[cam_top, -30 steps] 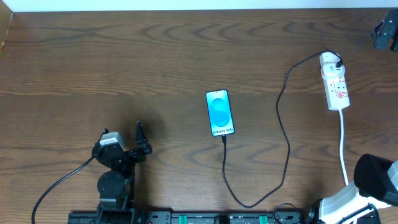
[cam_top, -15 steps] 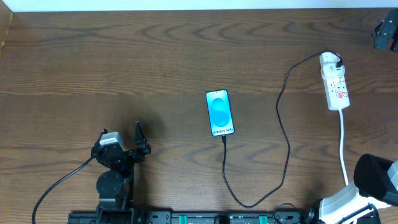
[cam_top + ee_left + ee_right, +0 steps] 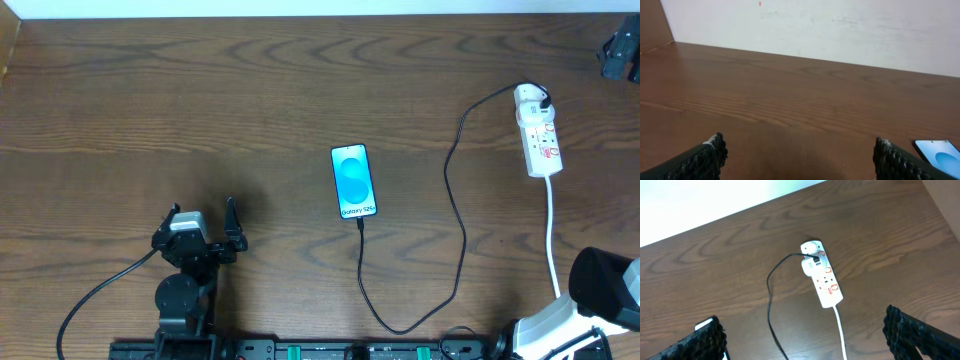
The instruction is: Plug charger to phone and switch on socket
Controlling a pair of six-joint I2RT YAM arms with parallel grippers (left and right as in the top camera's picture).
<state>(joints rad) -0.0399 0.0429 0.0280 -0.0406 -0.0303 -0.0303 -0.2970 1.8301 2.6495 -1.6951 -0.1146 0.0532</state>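
Note:
The phone [image 3: 354,181] lies screen-up at mid-table, blue screen lit; its corner also shows in the left wrist view [image 3: 940,152]. The charger cable [image 3: 461,210] meets the phone's near edge, loops toward the front and runs up to a white plug in the socket [image 3: 538,135], a white power strip at the far right. The socket [image 3: 822,276] and cable [image 3: 770,297] also show in the right wrist view. My left gripper [image 3: 203,215] is open and empty at the front left, well left of the phone. My right gripper [image 3: 803,322] is open and empty, high above the table, short of the socket.
The socket's white cord [image 3: 552,230] runs toward the front right, past the right arm's base [image 3: 603,290]. A black object [image 3: 620,50] sits at the far right edge. A white wall [image 3: 840,25] borders the table's far side.
My left gripper has turned slightly and shifted a little to the right. The phone, the cable and the socket have not moved.

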